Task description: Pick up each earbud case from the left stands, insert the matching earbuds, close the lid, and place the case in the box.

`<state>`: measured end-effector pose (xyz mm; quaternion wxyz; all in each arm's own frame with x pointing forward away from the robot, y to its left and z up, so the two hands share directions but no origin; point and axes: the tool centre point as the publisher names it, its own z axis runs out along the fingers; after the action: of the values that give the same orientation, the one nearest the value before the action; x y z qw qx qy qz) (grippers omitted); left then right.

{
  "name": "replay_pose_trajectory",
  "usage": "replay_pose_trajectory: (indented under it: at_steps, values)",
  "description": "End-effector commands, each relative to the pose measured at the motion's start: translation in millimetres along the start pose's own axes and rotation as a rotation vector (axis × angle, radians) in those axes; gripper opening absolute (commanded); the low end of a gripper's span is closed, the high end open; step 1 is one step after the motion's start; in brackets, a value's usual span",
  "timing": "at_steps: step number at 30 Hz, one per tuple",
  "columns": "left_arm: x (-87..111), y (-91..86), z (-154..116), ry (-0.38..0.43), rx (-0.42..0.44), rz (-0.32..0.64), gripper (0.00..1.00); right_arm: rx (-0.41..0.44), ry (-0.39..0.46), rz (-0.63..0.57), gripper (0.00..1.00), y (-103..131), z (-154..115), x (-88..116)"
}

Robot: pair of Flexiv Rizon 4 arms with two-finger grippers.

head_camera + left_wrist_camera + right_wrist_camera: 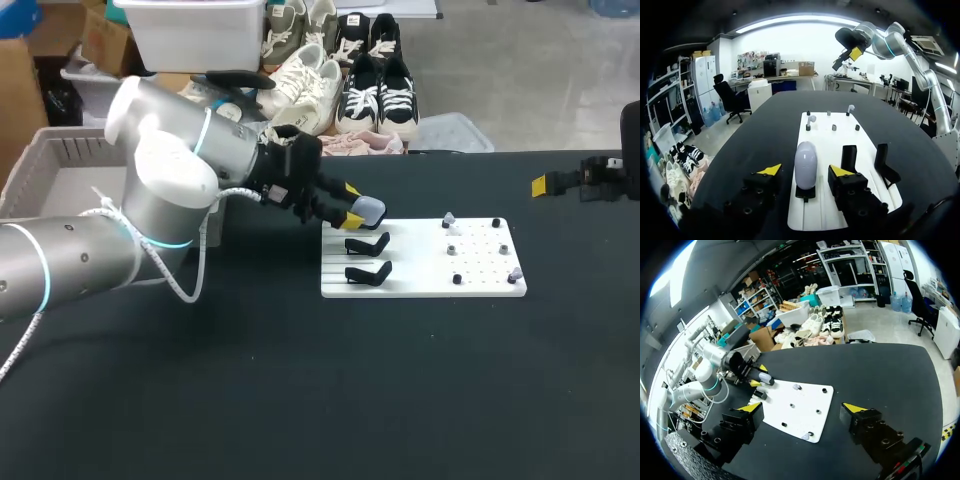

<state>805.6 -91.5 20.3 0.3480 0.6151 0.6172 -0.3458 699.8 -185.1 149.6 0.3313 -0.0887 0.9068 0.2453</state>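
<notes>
L tool [805, 172] spread; earbud case [805, 157] in its gap, untouched, on stand [805, 193]. Earbuds [811, 119] ahead on board [826, 145], not inserted. R tool [804, 417] spread, empty, well apart. Looks early: grip, insert, lid, boxing all left.

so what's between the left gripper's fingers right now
the pale earbud case, upright on its black stand, sits between the open fingers of the left gripper, a gap showing on both sides; the left wrist view shows it
</notes>
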Motion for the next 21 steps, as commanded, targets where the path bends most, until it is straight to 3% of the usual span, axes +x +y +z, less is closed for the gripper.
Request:
replay_pose_trajectory:
  at_steps: [1,7,21]
  values:
    - [1.3,3.1,1.1,-0.003,0.006,-0.002,0.58,-0.004,0.001,-0.001,1.00,-1.0,0.0,-0.4]
    - [3.8,1.9,2.5,-0.003,0.007,-0.006,0.49,-0.004,0.001,-0.001,1.00,-1.0,0.0,-0.4]
    - [-1.3,-0.4,7.8,-0.018,0.006,-0.002,0.46,-0.004,0.001,-0.001,1.00,-1.0,0.0,-0.4]
